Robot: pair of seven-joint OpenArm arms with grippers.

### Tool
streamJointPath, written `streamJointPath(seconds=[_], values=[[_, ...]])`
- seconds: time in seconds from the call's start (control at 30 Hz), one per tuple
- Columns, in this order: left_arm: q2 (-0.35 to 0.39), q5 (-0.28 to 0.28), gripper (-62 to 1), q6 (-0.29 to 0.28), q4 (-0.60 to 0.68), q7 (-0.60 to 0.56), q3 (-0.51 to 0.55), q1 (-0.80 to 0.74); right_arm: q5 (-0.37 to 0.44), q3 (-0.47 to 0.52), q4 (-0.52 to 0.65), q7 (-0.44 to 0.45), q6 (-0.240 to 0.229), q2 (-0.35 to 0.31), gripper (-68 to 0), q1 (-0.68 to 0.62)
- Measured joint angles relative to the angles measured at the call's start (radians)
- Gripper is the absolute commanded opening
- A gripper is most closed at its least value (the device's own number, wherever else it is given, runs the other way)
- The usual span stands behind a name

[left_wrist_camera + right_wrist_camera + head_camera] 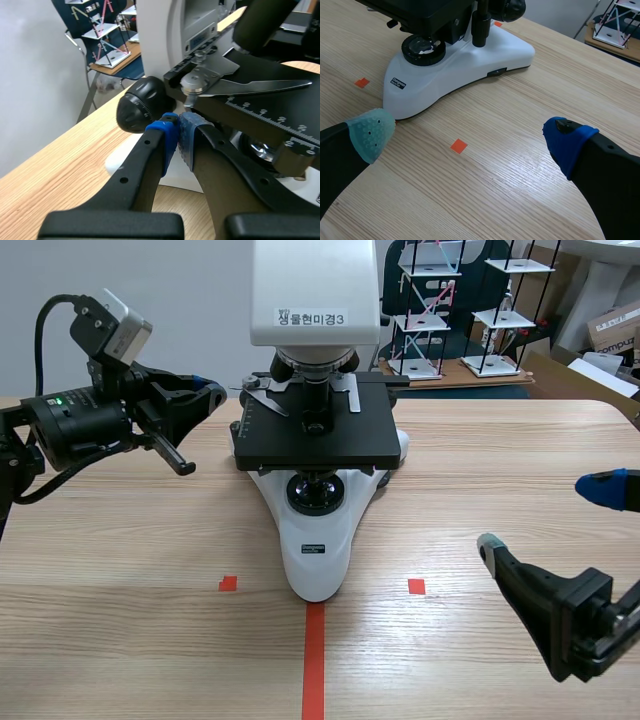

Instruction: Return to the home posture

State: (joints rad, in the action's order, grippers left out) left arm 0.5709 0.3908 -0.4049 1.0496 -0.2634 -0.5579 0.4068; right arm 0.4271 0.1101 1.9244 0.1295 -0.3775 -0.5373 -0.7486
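One white microscope (315,440) fills the scene's centre. My left gripper (210,392), centre-left, holds nothing; only its wrist view shows its pads pressed together beside the black focus knob (140,105). My right gripper (545,515), lower right, gapes wide, empty.

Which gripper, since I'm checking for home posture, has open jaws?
The right gripper: its jaws stand wide apart; the left gripper has them shut beside the microscope.
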Motion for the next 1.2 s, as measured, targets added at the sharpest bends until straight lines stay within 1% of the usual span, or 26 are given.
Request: streamJointPath(seconds=[0.03,0.1,0.2,0.27,0.37,0.6,0.67,0.73,0.77,0.8,0.9,0.97,1.1,1.2], values=[[0.005,0.000,-57.8,0.002,0.004,-0.014,0.003,-0.012,0.000,0.000,0.000,0.000,0.000,0.000,0.4,0.000],[0.043,0.003,-57.8,-0.004,0.055,-0.058,0.038,-0.079,-0.001,0.000,0.000,-0.001,0.000,0.000,0.4,0.000],[0.095,-0.001,-57.7,-0.007,0.108,-0.044,0.091,-0.191,0.000,0.000,0.000,0.001,-0.001,0.000,0.4,-0.001],[0.106,-0.004,-57.8,-0.006,0.129,-0.035,0.107,-0.227,0.000,0.000,0.000,0.001,0.000,0.000,0.4,0.000],[0.103,-0.004,-57.8,-0.007,0.155,-0.034,0.110,-0.224,0.000,0.000,0.000,0.000,0.000,0.000,0.4,0.000],[0.100,-0.004,-57.8,-0.005,0.157,-0.037,0.112,-0.214,0.000,0.000,0.000,0.000,0.000,0.000,0.4,0.000],[0.103,-0.003,-57.8,0.023,0.160,-0.049,0.112,-0.224,0.000,0.000,0.000,0.000,0.000,0.000,0.4,0.000],[0.119,-0.004,-57.6,0.034,0.175,-0.048,0.113,-0.249,0.000,0.000,0.000,0.000,0.000,0.000,0.4,0.000],[0.128,-0.004,-55.4,0.037,0.187,-0.048,0.119,-0.269,0.000,0.000,0.000,0.000,0.000,0.000,0.4,0.000],[0.136,-0.004,-50.4,0.037,0.200,-0.048,0.131,-0.294,0.000,0.000,0.000,0.000,0.000,0.000,0.4,0.000],[0.150,-0.005,-30.0,0.037,0.248,-0.047,0.200,-0.380,0.000,0.000,0.000,0.000,0.000,0.000,0.4,0.000],[0.156,-0.004,-21.0,0.038,0.280,-0.048,0.260,-0.436,0.000,0.000,0.000,0.000,0.000,0.000,0.4,0.000],[0.161,-0.015,-11.7,0.041,0.343,-0.048,0.392,-0.569,0.000,0.000,0.000,0.000,0.000,0.000,0.4,0.000],[0.161,-0.016,-4.0,0.042,0.396,-0.048,0.468,-0.688,0.000,0.000,0.000,0.000,0.000,0.000,0.4,0.000]])
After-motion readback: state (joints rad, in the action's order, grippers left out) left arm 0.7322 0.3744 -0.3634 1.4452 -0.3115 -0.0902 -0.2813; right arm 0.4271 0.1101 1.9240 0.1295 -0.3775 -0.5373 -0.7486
